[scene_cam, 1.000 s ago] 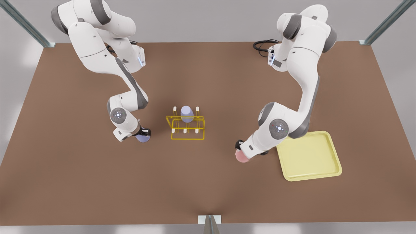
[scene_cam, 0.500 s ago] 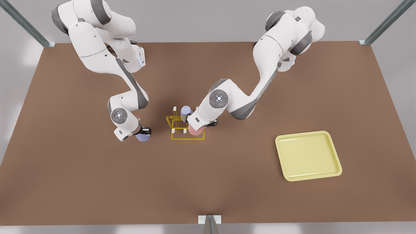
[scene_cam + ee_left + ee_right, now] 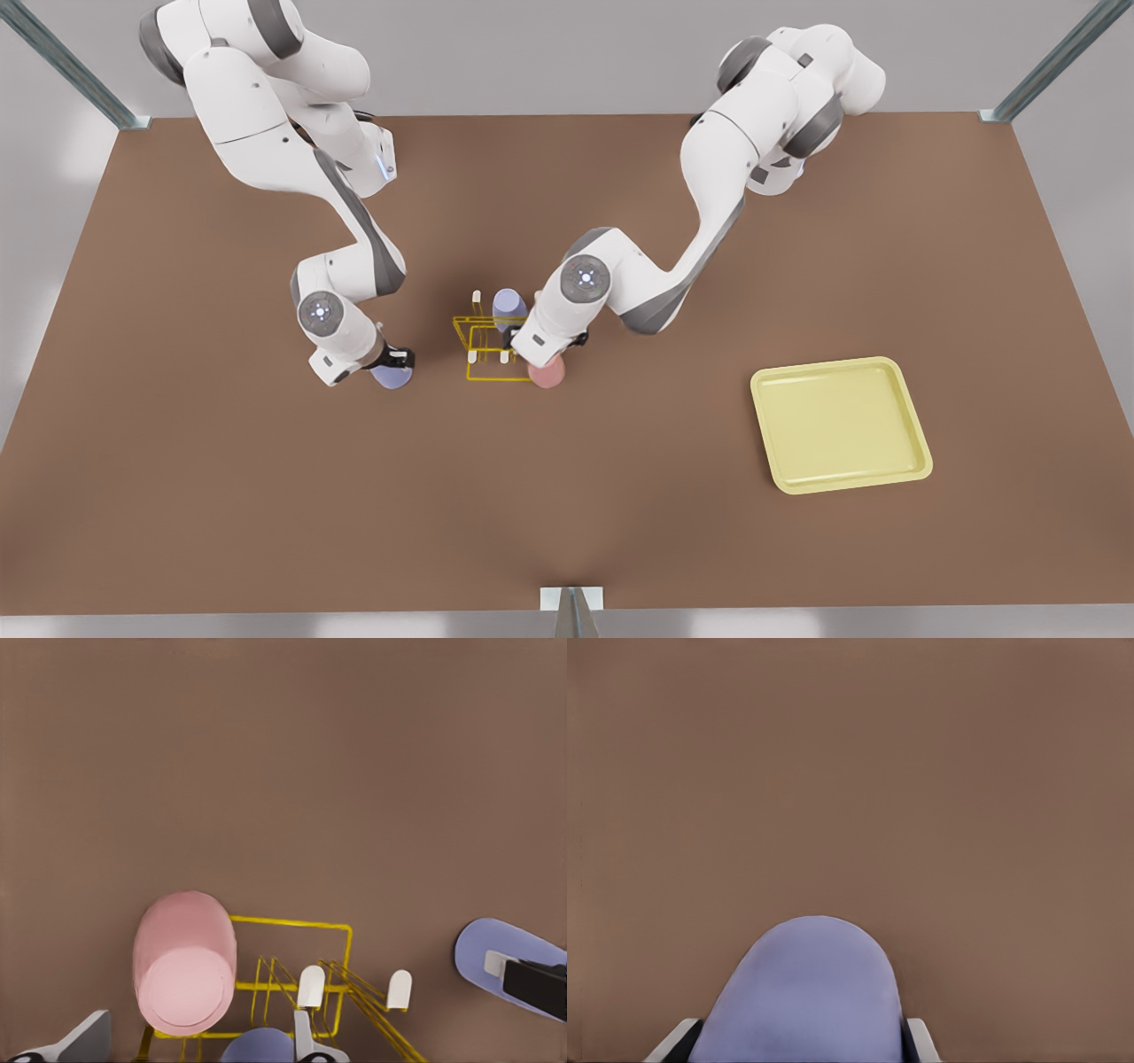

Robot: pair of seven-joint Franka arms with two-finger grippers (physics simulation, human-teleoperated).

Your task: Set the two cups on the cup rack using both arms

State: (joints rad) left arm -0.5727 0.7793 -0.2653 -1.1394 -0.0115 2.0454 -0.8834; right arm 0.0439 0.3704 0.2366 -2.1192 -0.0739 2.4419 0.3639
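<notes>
The yellow wire cup rack (image 3: 496, 376) stands mid-table. A pink cup (image 3: 548, 373) sits bottom-up at the rack's corner nearest the front view's right (image 3: 184, 966). My left gripper (image 3: 537, 353), on the arm at the front view's right, hovers just above that cup. It is open, and one grey finger (image 3: 84, 1041) stands clear of the cup. My right gripper (image 3: 396, 361), on the arm at the front view's left, is shut on a lavender cup (image 3: 804, 992) beside the rack (image 3: 391, 377).
A look-alike lavender cup (image 3: 508, 304) stands upside down on the rack's far row. A pale yellow rimmed tray (image 3: 769, 416) lies at the front view's right. The brown table stretches wide on all sides.
The left arm swung the pink cup from beside the tray over to the rack, then let it down at the rack's corner and let go. The right arm held still with its lavender cup.
</notes>
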